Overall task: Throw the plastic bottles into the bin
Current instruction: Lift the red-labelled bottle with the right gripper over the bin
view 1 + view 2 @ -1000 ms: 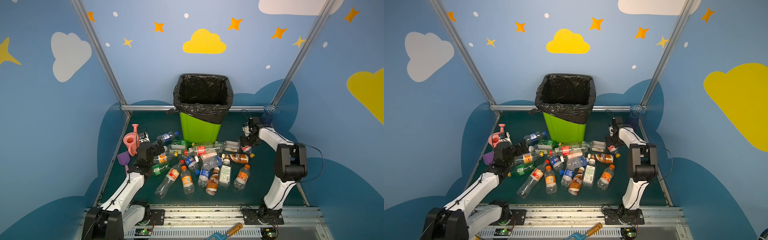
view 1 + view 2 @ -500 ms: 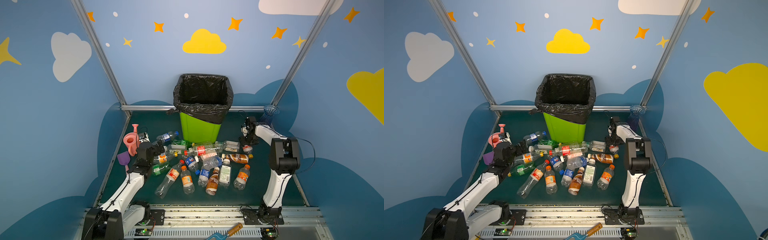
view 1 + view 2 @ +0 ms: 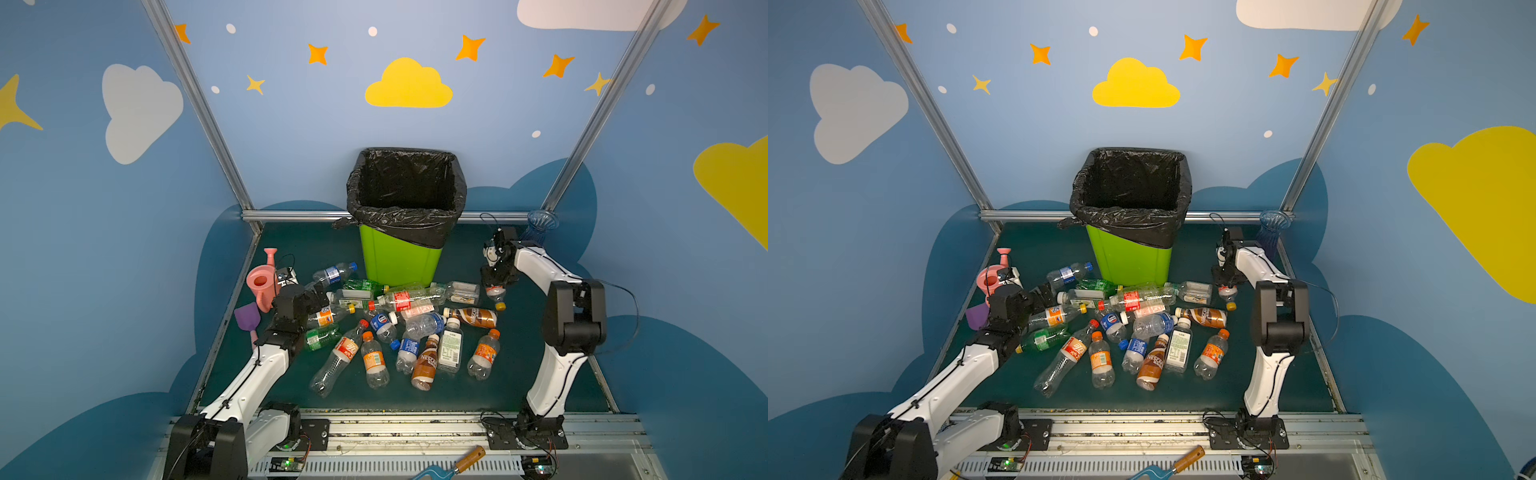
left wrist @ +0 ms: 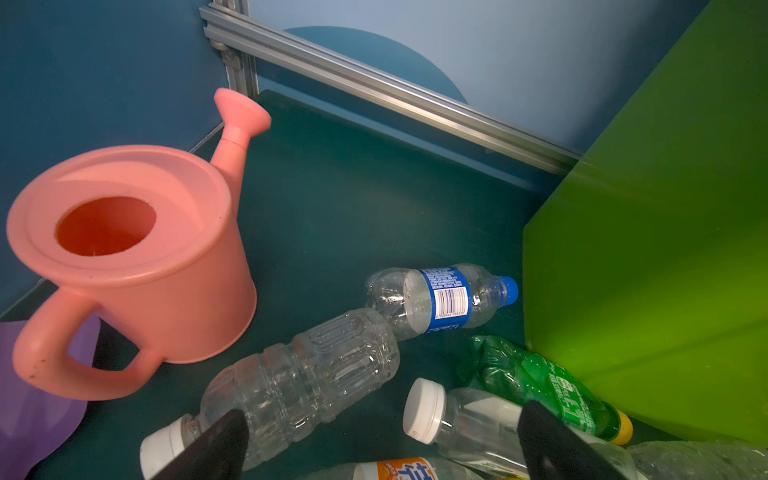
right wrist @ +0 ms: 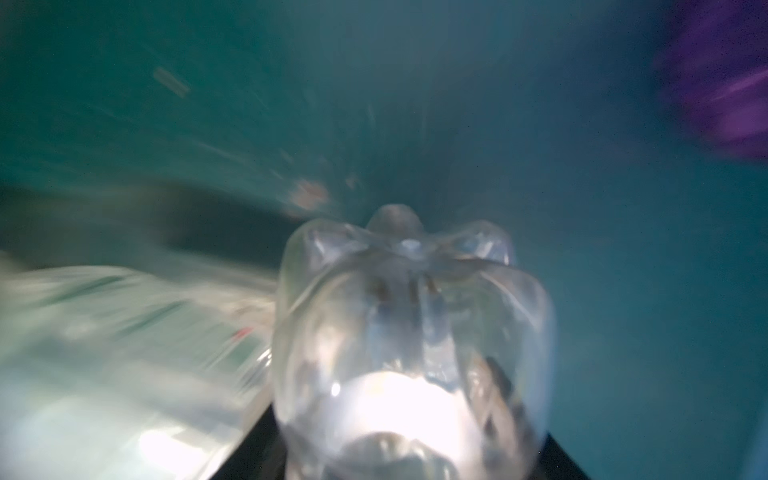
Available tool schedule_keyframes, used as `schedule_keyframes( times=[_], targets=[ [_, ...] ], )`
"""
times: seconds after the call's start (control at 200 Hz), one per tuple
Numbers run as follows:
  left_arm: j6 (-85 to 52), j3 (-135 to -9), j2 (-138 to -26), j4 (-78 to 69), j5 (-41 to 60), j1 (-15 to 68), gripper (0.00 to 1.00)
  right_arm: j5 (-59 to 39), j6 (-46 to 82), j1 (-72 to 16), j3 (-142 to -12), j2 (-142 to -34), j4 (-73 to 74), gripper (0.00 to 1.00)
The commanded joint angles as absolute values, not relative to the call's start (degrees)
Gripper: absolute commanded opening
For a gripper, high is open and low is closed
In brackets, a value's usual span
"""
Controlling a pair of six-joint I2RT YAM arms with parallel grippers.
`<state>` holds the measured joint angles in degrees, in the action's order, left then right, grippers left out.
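With the bin at ten o'clock, a yellow-capped bottle is being grasped by the right tool; the left tool is being held released.

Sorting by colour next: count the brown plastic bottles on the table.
2. One brown plastic bottle lies crosswise on the right of the bottle pile; a second brown bottle lies at its near edge. More may be hidden underneath.

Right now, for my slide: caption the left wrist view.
Open left gripper over bottles, between watering can and bin.
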<state>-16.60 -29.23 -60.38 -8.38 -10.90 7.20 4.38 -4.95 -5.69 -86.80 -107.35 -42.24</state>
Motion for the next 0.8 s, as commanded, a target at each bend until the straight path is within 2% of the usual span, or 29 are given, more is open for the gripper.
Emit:
schedule_keyframes(
  times=[0.0,0.1,0.24,0.39,0.546,0.611,0.671,0.706,0.796],
  targets=[
    [-17.64,-30.74,-60.66,-6.59,-12.17,7.29,1.00,2.06,-2.09,-5.45,-90.15,-92.58,-38.72,0.40],
    [-18.43,-30.93,-61.34,-6.59,-12.48,7.29,1.00,2.12,1.19,-5.54,-89.42,-82.16,-30.88,0.39],
    [-19.66,-31.83,-63.21,-6.11,-12.32,7.29,1.00,1.21,6.24,-5.54,-88.35,-69.08,-19.10,0.43],
    [-20.24,-32.75,-65.03,-6.26,-11.39,7.29,1.00,-3.01,15.38,-5.60,-90.07,-65.80,-7.33,0.46],
    [-20.74,-33.45,-65.22,-6.11,-10.28,7.29,1.00,-14.87,24.95,-8.39,-103.40,-78.20,-4.90,0.47],
    [-20.75,-33.82,-65.04,-5.55,-10.29,7.29,1.00,-17.90,23.61,-12.36,-113.00,-87.30,-8.43,0.49],
    [-20.92,-34.31,-64.87,-4.72,-10.01,7.29,1.00,-21.40,19.05,-17.00,-127.75,-97.65,-16.98,0.52],
    [-21.00,-34.58,-64.82,-4.22,-9.94,7.29,1.00,-23.26,15.53,-19.68,-138.51,-104.69,-24.46,0.58],
    [-21.22,-34.86,-64.47,-3.24,-10.08,7.37,1.00,-21.95,8.47,-24.38,-166.80,-121.49,-44.08,0.79]
  ],
)
